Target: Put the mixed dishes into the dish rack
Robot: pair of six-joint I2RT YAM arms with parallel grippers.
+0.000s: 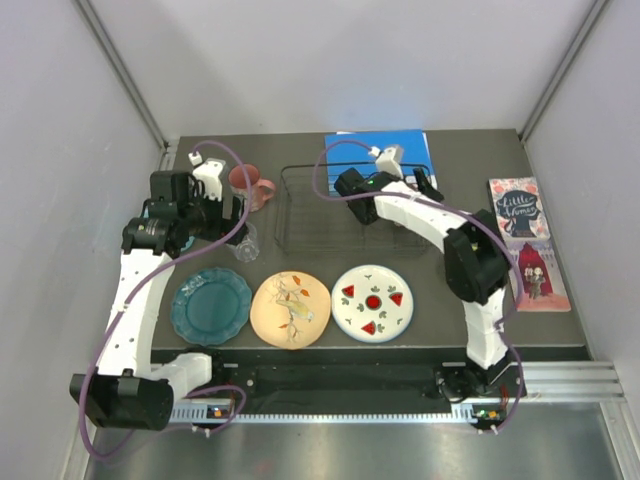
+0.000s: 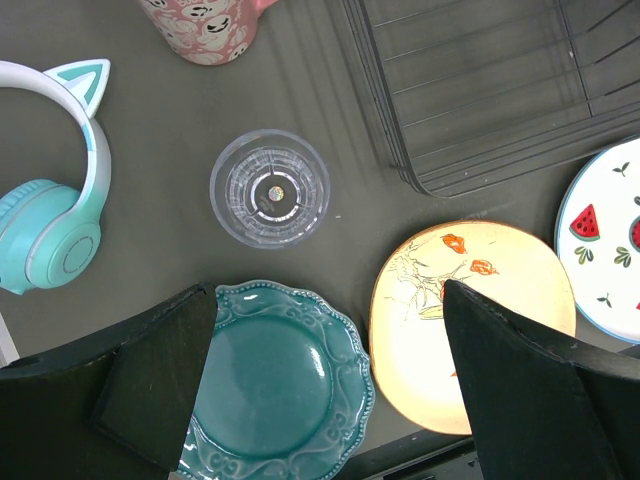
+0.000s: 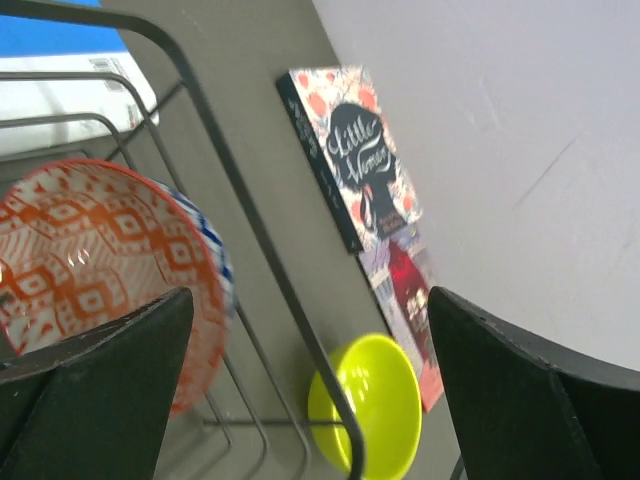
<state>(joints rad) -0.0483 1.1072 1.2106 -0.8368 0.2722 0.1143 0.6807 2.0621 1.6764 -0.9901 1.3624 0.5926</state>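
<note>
Only the right wrist view shows an orange-patterned bowl (image 3: 90, 260) in the dish rack (image 3: 250, 230), with a yellow-green bowl (image 3: 375, 400) by its rim. The left hand (image 2: 328, 290) and right hand (image 3: 310, 300) are both spread wide.

Pink mug (image 2: 205, 28) cropped by the top edge.

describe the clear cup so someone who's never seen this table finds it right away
Find the black wire rack at the back middle of the table. Just off its near left corner stands the cup, between the pink mug behind it and the teal plate in front. It alone is see-through.
</note>
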